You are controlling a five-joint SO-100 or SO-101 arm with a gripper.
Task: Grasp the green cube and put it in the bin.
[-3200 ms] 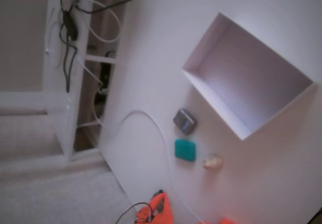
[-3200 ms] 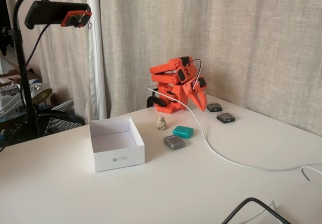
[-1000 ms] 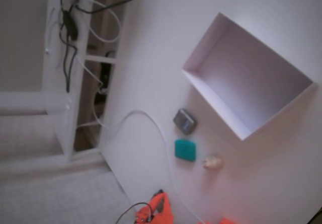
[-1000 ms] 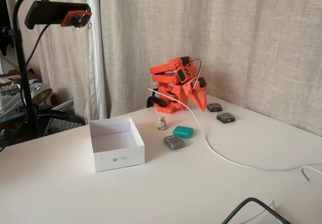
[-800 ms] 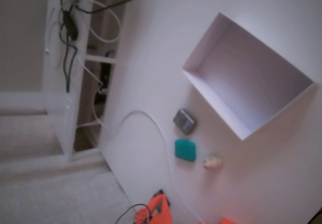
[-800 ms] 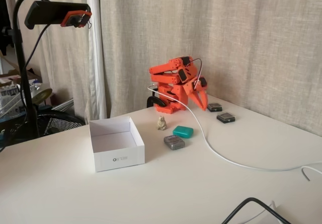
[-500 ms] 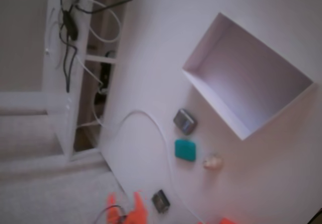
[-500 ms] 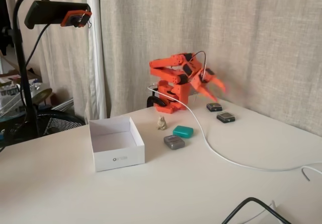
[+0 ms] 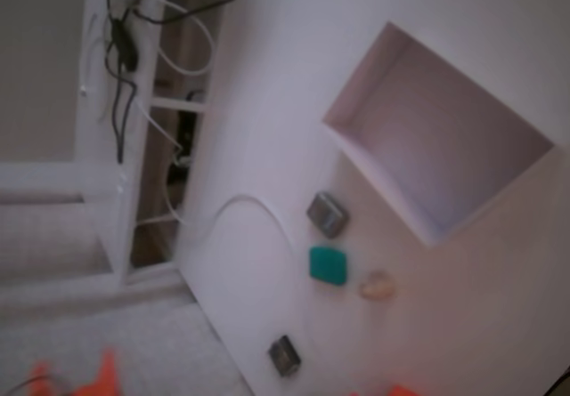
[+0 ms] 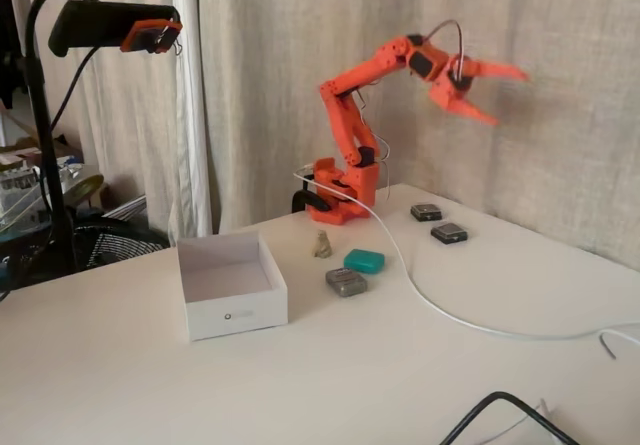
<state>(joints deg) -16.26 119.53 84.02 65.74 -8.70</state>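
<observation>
claw wide, raised high, empty | green cube: matte teal, rounded corners, on table

The green cube is a small teal-green block with rounded corners, plain and matte — it lies flat on the white table, untouched and apart from everything around it. In a fixed view from above it shows as a rounded teal rectangle. The bin is a large white open-topped rectangular box with thin walls, standing upright on the table — its inside is bare. From above, the bin sits up and to the right of the cube, near but not touching.
</observation>
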